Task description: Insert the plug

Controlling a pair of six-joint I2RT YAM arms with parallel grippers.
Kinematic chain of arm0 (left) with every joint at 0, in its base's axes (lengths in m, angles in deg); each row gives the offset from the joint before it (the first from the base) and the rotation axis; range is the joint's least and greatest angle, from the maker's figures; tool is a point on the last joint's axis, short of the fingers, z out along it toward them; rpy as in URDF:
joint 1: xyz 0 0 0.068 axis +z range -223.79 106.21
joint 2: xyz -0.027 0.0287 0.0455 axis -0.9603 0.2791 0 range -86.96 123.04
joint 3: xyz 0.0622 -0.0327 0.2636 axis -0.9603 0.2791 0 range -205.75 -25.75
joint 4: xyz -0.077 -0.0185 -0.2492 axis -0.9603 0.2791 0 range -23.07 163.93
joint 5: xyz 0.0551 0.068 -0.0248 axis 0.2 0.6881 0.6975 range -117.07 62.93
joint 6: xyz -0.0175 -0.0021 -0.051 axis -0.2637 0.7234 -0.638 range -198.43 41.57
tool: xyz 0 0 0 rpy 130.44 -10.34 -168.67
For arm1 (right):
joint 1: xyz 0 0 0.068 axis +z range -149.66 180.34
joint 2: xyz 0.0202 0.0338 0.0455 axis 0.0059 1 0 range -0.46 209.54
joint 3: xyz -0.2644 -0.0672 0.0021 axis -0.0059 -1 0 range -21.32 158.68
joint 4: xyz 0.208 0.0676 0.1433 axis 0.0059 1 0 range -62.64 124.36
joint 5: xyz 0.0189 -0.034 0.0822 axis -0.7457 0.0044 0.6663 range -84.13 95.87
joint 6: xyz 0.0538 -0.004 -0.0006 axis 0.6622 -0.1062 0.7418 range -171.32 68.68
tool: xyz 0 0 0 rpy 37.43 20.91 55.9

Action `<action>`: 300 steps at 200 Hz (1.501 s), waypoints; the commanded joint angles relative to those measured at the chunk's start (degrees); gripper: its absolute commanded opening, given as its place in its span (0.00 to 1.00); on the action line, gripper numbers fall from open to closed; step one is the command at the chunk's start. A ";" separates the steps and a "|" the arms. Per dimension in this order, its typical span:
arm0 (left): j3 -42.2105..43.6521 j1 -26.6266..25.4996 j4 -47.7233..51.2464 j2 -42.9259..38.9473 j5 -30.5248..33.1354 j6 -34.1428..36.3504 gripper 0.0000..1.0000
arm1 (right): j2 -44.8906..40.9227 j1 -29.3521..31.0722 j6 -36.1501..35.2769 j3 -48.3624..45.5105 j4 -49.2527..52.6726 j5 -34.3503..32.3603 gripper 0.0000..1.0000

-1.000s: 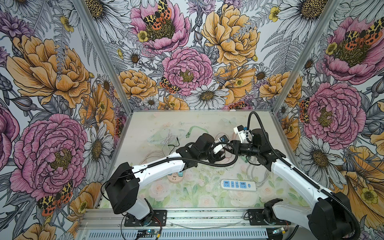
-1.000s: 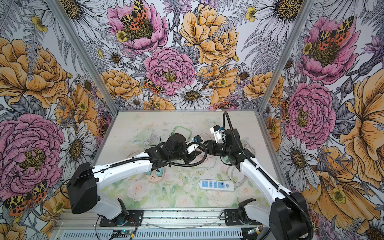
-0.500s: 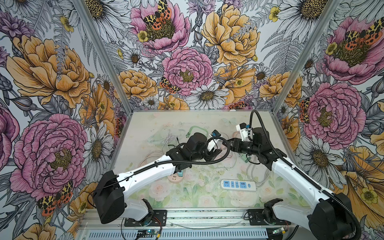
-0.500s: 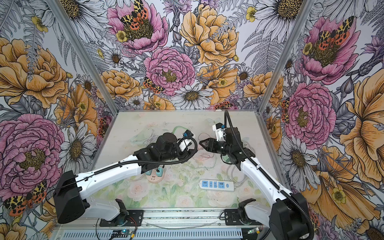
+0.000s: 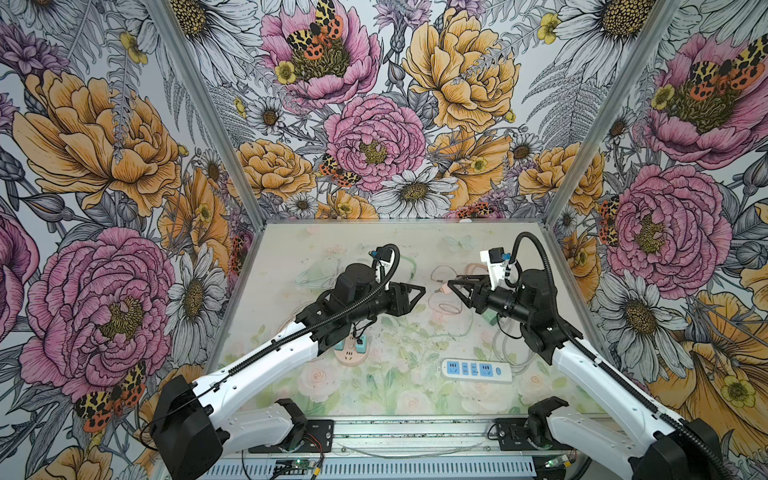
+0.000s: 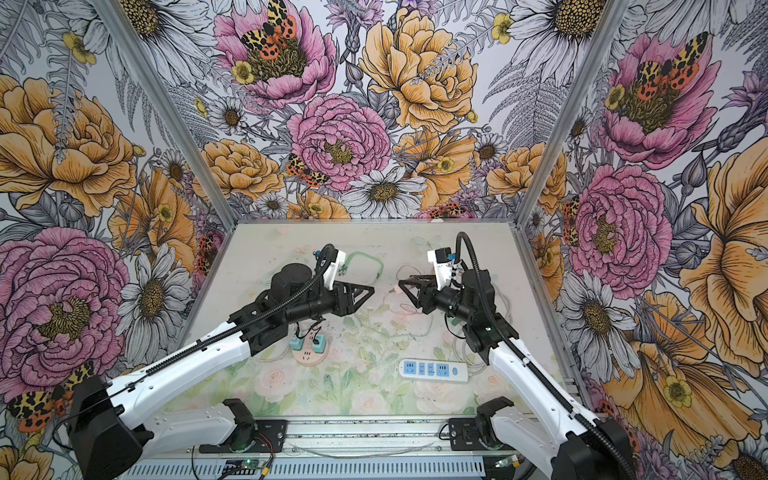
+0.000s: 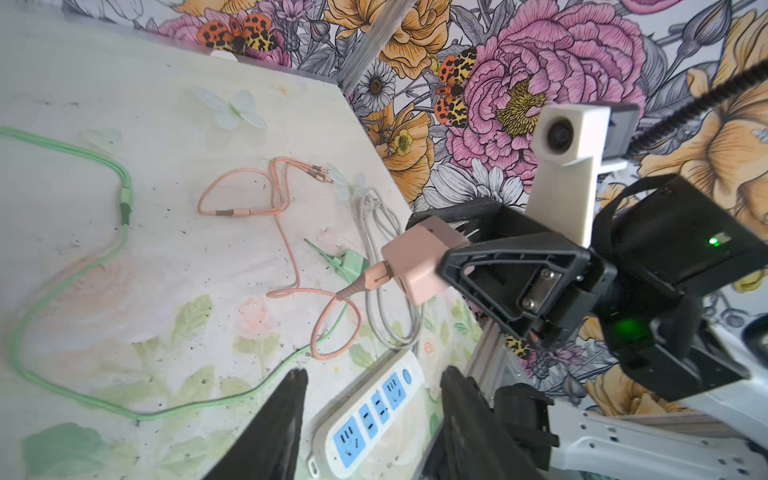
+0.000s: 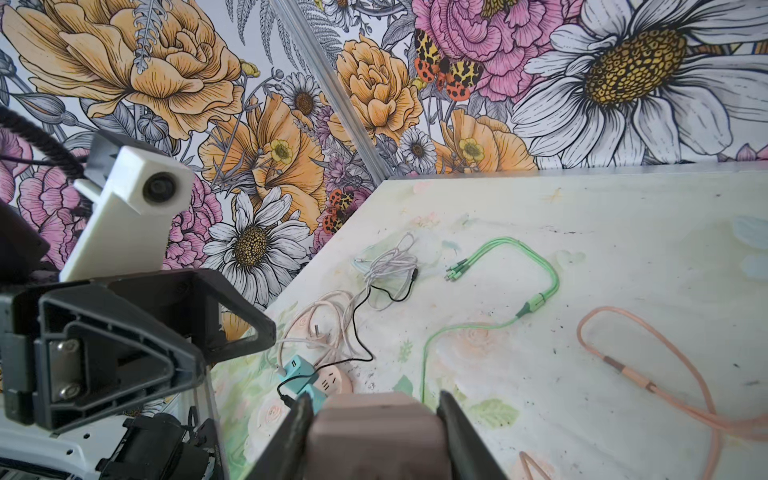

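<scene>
Right gripper (image 5: 453, 286) clamped on pink square plastic plug (image 7: 419, 259); left gripper (image 5: 420, 290) parted partway, nothing between its fingers.
White oblong power strip with blue sockets (image 5: 476, 370) lies nearest the front, below the right gripper and well apart from it. Round pink socket hub (image 5: 351, 355) carrying teal adapters sits under the left wrist. Grippers face tip to tip above the table, near, not touching. Plug projects from right jaws toward left gripper; its peach braided cable (image 7: 286, 232) droops to the table beyond.
</scene>
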 commanded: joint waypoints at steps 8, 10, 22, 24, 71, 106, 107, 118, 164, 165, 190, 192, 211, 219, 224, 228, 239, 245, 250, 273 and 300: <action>6.19 0.85 -19.78 3.36 -8.45 -22.16 0.54 | -2.35 1.99 -9.35 -2.47 -9.33 -0.58 0.06; 6.34 0.82 -20.41 3.62 -8.51 -22.65 0.54 | -2.60 2.07 -9.75 -2.77 -10.06 -0.57 0.06; 6.69 0.12 -22.48 4.71 -7.92 -24.29 0.54 | -3.86 2.71 -11.64 -5.96 -16.54 -0.02 0.05; 6.62 0.02 -22.58 4.81 -7.74 -24.39 0.54 | -4.02 2.82 -11.80 -6.41 -17.80 0.06 0.05; 8.01 -1.36 -32.21 6.34 -5.65 -30.53 0.54 | -4.99 3.78 -15.75 -10.29 -24.35 1.12 0.04; 11.24 -2.23 -41.86 8.86 -5.11 -38.44 0.55 | -5.07 4.90 -18.46 -11.89 -27.22 -2.21 0.04; 11.34 -2.28 -42.08 8.98 -5.15 -38.60 0.55 | -5.04 4.95 -18.50 -11.86 -27.26 -2.29 0.04; 12.16 -2.48 -43.61 9.50 -4.56 -39.97 0.55 | -4.90 5.21 -19.18 -12.20 -28.33 -3.24 0.03; 13.71 -2.89 -48.26 11.59 -3.86 -42.85 0.55 | -2.58 6.45 -19.41 -12.71 -34.09 -3.95 0.03; 13.71 -2.92 -48.45 11.70 -3.91 -43.00 0.55 | -2.47 6.51 -19.45 -12.71 -34.21 -3.91 0.03; 13.96 -3.18 -54.44 14.83 -4.16 -45.38 0.55 | -0.08 7.56 -19.20 -12.43 -35.59 -2.69 0.03; 14.00 -3.18 -55.05 15.14 -4.14 -45.62 0.55 | 0.05 7.63 -19.22 -12.42 -35.68 -2.57 0.03; 14.17 -3.38 -60.69 17.82 -4.36 -47.86 0.55 | 0.79 8.33 -19.04 -12.74 -36.42 -2.20 0.03; 14.07 -3.55 -62.53 18.99 -4.40 -48.71 0.54 | 0.81 8.46 -18.99 -12.96 -36.50 -2.37 0.03; 13.91 -3.68 -63.51 19.70 -4.39 -49.17 0.54 | 0.80 8.44 -19.05 -13.04 -36.48 -2.51 0.03; 13.75 -3.73 -64.14 20.15 -4.40 -49.50 0.54 | 0.75 8.51 -19.22 -13.15 -36.52 -2.62 0.03; 13.23 -4.08 -65.49 21.37 -4.56 -50.03 0.53 | 0.72 8.51 -19.61 -13.41 -36.51 -2.86 0.03; 12.87 -4.38 -66.00 21.92 -4.54 -50.24 0.53 | 0.62 8.51 -19.85 -13.49 -36.36 -2.95 0.03; 12.60 -4.58 -66.61 22.34 -4.45 -50.47 0.52 | 0.69 8.51 -20.15 -13.50 -36.13 -3.04 0.03; 11.55 -5.26 -68.99 23.64 -4.25 -51.42 0.49 | 1.01 8.59 -20.72 -13.81 -36.05 -3.73 0.03; 10.64 -5.74 -68.32 23.38 -4.64 -51.58 0.45 | 1.48 8.52 -20.82 -14.14 -36.91 -4.72 0.03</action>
